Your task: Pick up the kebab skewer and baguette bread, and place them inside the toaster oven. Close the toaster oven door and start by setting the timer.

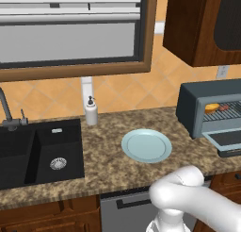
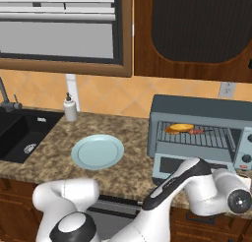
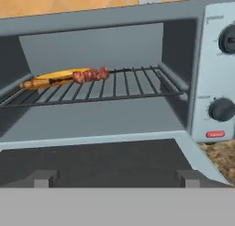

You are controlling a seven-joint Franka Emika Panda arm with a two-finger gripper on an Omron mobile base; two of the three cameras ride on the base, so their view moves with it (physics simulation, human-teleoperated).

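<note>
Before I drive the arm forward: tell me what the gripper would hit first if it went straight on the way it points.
Probably the back wall of the toaster oven, passing above the open toaster oven door and under the wire rack. The kebab skewer and baguette bread lie left of that line. Depth is uncertain.

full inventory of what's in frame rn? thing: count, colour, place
toaster oven: 1, slate grey, counter right
toaster oven door: 1, grey frame with dark glass, dropped open
kebab skewer: 1, reddish-brown, on the rack, against the bread
baguette bread: 1, golden, rack left
knobs: 2, dark, oven's right panel
plate: 1, pale blue, mid counter
soap dispenser: 1, white, beside sink
sink: 1, black, counter left
faucet: 1, grey, behind sink
cabinet: 1, dark wood, above oven
arm: 1, white, before the oven; hand open
</note>
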